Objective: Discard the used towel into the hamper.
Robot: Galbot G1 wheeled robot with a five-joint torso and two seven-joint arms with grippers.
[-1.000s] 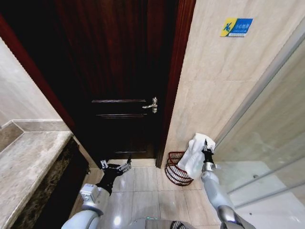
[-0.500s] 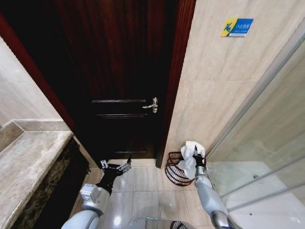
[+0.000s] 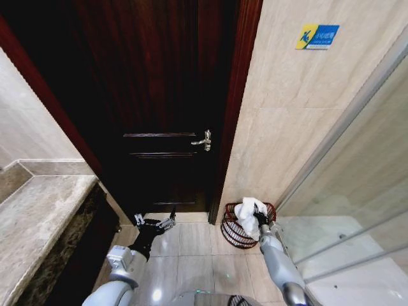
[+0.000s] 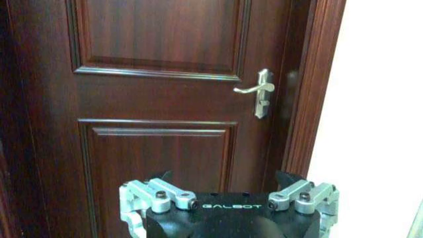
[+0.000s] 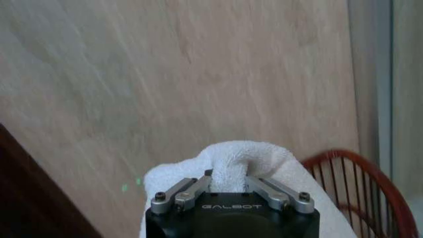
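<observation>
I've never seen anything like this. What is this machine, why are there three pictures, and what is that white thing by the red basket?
It is a wheeled robot with two arms ending in grippers. The wide picture comes from a camera on its head, looking down at a bathroom floor. The other two come from cameras on its wrists. The right gripper is shut on a white towel and holds it at the rim of the hamper, which stands in the corner between the tiled wall and the glass shower screen. The left gripper is open, holds nothing and points at the door.
</observation>
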